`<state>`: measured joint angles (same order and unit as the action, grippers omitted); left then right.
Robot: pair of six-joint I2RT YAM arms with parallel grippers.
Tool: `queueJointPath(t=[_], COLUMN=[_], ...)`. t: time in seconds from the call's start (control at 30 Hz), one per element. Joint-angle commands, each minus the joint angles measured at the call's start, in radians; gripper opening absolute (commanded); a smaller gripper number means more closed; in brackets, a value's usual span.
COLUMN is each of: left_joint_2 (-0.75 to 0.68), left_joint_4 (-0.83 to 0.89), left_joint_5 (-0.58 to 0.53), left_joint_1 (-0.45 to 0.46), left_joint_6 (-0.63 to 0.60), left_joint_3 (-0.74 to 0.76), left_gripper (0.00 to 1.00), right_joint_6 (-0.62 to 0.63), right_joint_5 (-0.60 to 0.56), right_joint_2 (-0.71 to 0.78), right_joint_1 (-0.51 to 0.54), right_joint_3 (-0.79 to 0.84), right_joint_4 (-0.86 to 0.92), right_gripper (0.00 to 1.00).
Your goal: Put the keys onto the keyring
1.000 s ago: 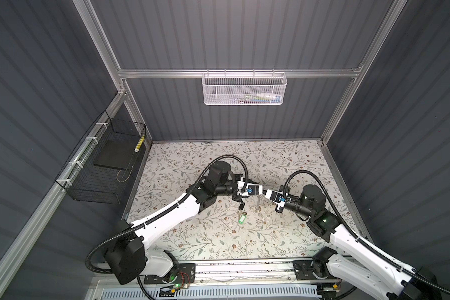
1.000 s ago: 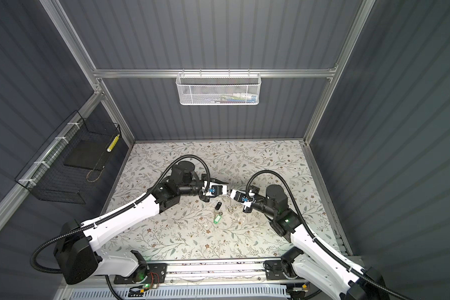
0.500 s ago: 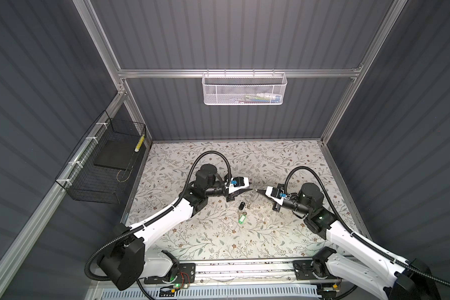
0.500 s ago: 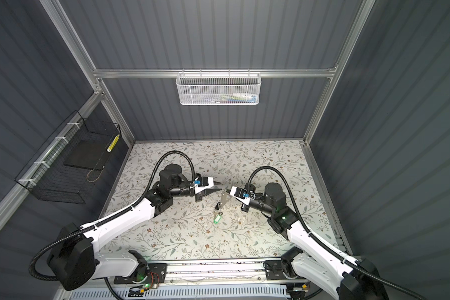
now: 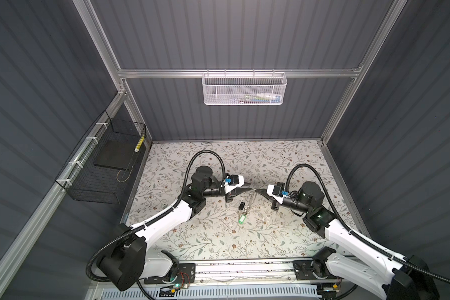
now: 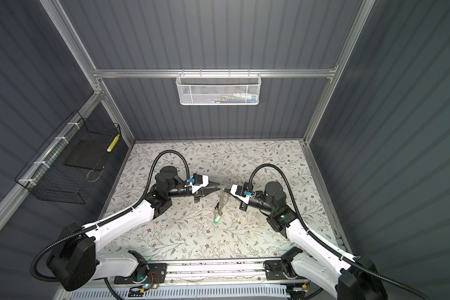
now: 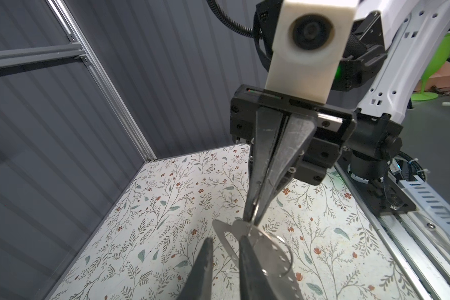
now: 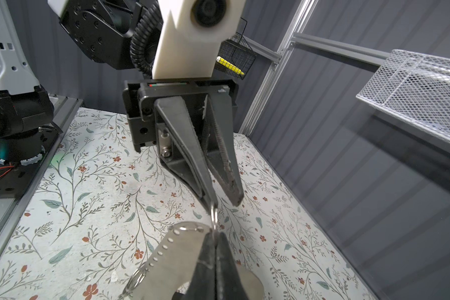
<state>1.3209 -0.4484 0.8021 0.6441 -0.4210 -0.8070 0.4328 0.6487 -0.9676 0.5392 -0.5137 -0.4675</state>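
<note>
Keyring (image 8: 172,257) is held above the table (image 5: 192,233), its edge pinched in the right gripper (image 7: 251,222). The key (image 5: 241,206) and tag (image 5: 242,219) are just below it; whether they are clipped on I cannot tell. The left gripper (image 8: 224,201) is narrowly spread, one tip touching a small ring (image 8: 214,214). It should centre on that ring and close gently while the right arm keeps the plate steady.

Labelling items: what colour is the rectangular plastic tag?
The tag is green, clearest in a top view.

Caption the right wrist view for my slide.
Right gripper pinches the grey keyring above the floral tabletop; the left gripper, jaws slightly apart, meets a thin wire ring at its edge.
</note>
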Motion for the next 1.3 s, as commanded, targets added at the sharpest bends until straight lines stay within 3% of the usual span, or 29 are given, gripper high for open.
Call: queueJointPath(t=[0.0,0.5,0.8,1.27], left_joint_2=[0.014,0.035,0.035,0.04], left_joint_4=[0.033,0.031,0.028,0.043], left_joint_5=[0.067,0.108,0.119,0.138], left_joint_1=[-0.003,-0.003,-0.003,-0.003], left_joint_6=[-0.009,-0.013,-0.011,-0.02], left_joint_3=[-0.033,-0.066,-0.07,-0.085], left_gripper=[0.2,0.17,0.09,0.11], right_joint_6=[-0.035,-0.044,-0.04,-0.037], right_joint_5=[0.016,0.068,0.081,0.094], right_joint_2=[-0.003,-0.028,-0.033,-0.04], right_joint_1=[-0.004,-0.004,-0.004,-0.004], right_joint_3=[-0.034,-0.045,-0.044,-0.042], right_joint_4=[-0.059,-0.059,-0.057,-0.052], right_gripper=[0.04,0.03,0.03,0.03])
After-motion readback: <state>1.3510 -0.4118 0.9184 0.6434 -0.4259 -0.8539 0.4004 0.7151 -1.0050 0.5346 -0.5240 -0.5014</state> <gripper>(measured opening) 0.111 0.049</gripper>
